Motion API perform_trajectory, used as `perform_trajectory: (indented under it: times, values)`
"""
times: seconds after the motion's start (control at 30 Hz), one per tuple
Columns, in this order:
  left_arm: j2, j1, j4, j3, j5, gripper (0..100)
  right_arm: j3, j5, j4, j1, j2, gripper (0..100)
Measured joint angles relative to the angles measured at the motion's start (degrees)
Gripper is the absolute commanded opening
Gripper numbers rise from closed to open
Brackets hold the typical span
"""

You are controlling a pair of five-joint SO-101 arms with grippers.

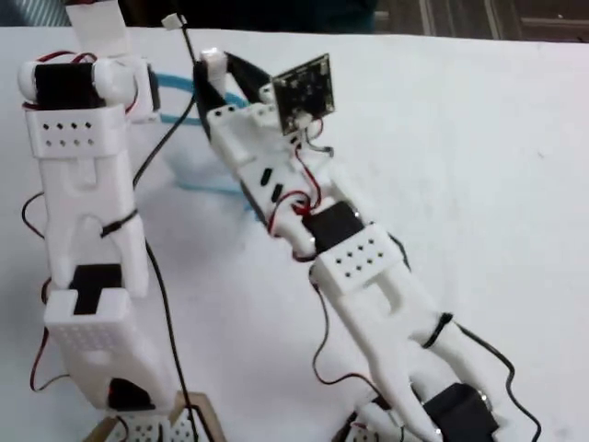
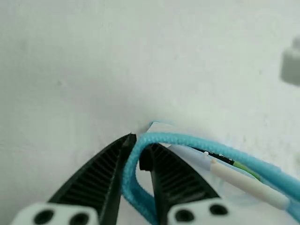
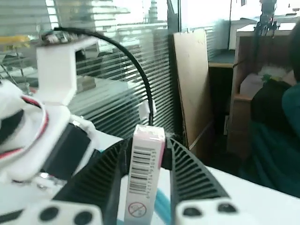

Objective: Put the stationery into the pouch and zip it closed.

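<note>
1. A white desk (image 1: 479, 166) spreads across the high view under even light.
2. Past its far edge lies a dark strip (image 1: 460, 14).
3. In the right wrist view, slatted blinds (image 3: 117, 70) cover a window (image 3: 140, 11) bright with daylight.
4. A brown board (image 3: 192, 89) stands beside the blinds, with a wooden shelf unit (image 3: 241, 56) next to it.
</note>
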Motion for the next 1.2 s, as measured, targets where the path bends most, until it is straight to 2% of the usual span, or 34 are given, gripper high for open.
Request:
perform_trajectory:
  times: [0.4, 0.6, 0.73, 1.03, 1.2]
  values:
    - [0.00, 0.09, 0.00, 0.00, 0.00, 2, 6.59, 1.85, 0.35, -0.09, -0.18, 2.9]
    - [0.00, 0.18, 0.00, 0.00, 0.00, 2, 6.51, 3.34, 2.46, -0.53, -0.53, 20.4]
    - [-0.09, 0.26, 0.00, 0.00, 0.09, 2, 6.42, 3.87, 4.04, -1.14, -0.97, 20.8]
    - [0.00, 0.18, 0.00, 0.00, 0.09, 2, 7.03, 10.20, 6.15, -1.41, -5.01, 21.1]
    - [0.00, 0.09, 0.00, 0.00, 0.09, 2, 7.03, 14.07, 13.36, 1.05, -9.76, 21.1]
